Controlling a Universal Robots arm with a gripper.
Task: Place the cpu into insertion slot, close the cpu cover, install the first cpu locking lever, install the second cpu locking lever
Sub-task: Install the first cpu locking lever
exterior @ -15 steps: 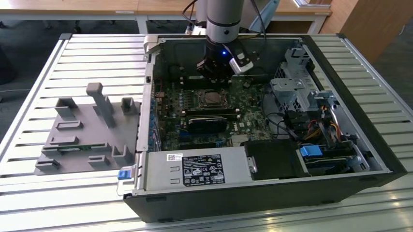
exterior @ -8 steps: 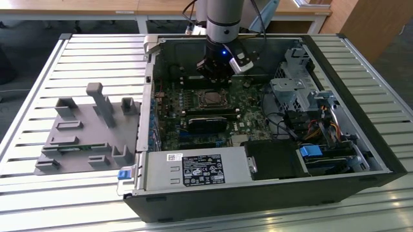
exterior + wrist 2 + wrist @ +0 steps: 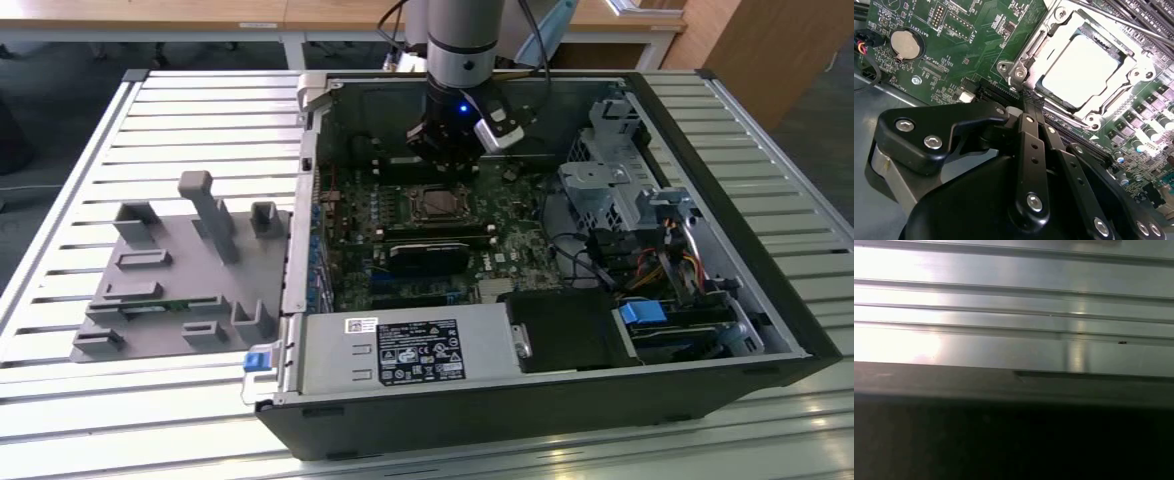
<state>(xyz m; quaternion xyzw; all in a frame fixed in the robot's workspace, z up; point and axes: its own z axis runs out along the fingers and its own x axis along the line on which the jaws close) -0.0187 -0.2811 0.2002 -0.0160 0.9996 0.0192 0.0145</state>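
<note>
Cpu: the cpu (image 3: 1081, 70) sits pale and square in the insertion slot (image 3: 1126, 50), with the cpu cover (image 3: 1051, 37) down around it as a silvery frame.
Arm: it reaches straight down into the open computer case (image 3: 787, 330); the gripper (image 3: 1028, 96) hangs right beside the socket's corner.
Grip: fingers pinched together, tips by a thin lever rod (image 3: 1114, 20) end; whether they clamp it, can't tell.
Hard to see: socket in the exterior view is tiny, levers unreadable there.
Surface: slatted metal table (image 3: 80, 400), grey fixture block (image 3: 174, 280) on the exterior view's left; wooden desks (image 3: 200, 12) behind.
</note>
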